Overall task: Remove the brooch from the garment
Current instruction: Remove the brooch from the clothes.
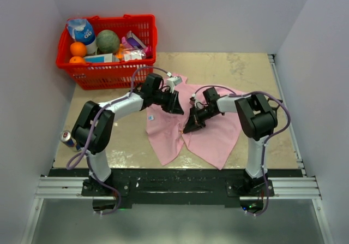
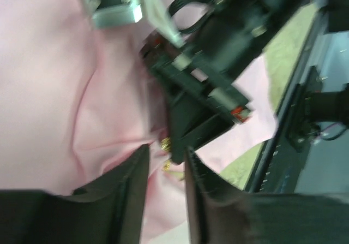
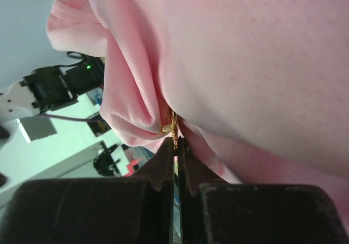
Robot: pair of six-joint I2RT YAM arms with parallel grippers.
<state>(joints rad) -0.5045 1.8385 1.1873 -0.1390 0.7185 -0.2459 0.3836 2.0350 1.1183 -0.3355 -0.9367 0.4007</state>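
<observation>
The garment (image 1: 218,137) is a pink T-shirt spread on the table's middle, and both grippers are over it. My right gripper (image 3: 175,141) is shut on the thin edge of the brooch (image 3: 174,125), a small gold piece sticking out of a bunched fold of cloth (image 3: 262,64). In the top view the right gripper (image 1: 190,128) points down-left at the shirt's centre. My left gripper (image 1: 179,108) sits just above and left of it. In the left wrist view the left gripper (image 2: 166,155) stands almost shut over pink cloth (image 2: 49,91), with gold bits of the brooch (image 2: 165,144) just beyond its tips, against the right gripper's black fingers.
A red basket (image 1: 109,75) holding oranges, a melon, a bottle and packets stands at the back left. A drink can (image 1: 67,137) lies at the table's left edge beside the left arm. Walls close in the left, right and back sides.
</observation>
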